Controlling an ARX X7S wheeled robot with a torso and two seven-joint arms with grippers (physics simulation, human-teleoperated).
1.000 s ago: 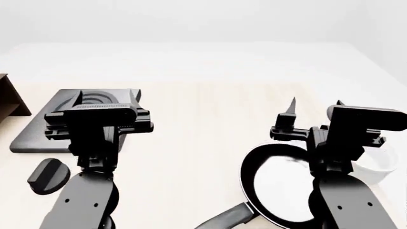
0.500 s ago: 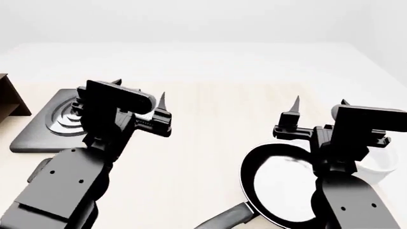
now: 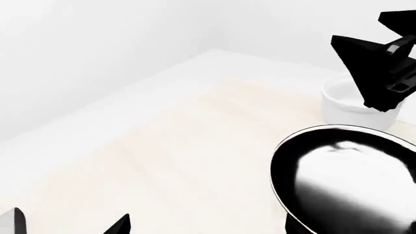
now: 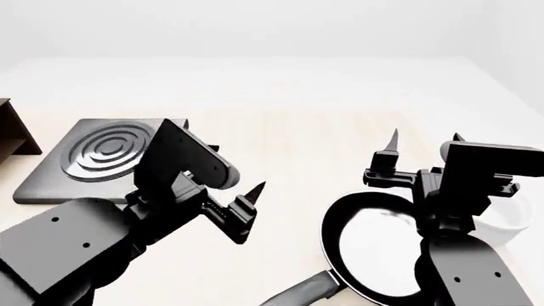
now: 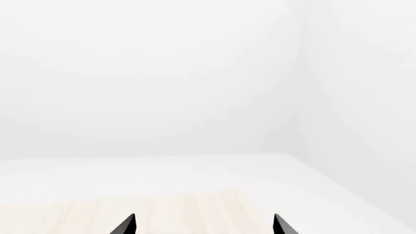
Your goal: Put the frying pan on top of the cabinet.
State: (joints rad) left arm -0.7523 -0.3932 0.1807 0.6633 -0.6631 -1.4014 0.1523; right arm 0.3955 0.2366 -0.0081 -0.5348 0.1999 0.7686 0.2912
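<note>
No writing visible. Pale wood tabletop (image 4: 281, 146), white walls. Both pincers apart, empty: left pincer (image 4: 246, 213), right pincer (image 4: 422, 143) over frying pan (image 4: 374, 255).

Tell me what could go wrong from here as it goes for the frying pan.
The right gripper hangs over the frying pan, so the left gripper, turned toward it, might collide there. The white bowl sits close against the pan and could get knocked. The cabinet is barely in view at the far left, making placement uncertain.

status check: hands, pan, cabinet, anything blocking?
Both hands open, empty: left hand, right hand. Frying pan on table, ungrasped. Cabinet at far left edge. White bowl beside pan.
</note>
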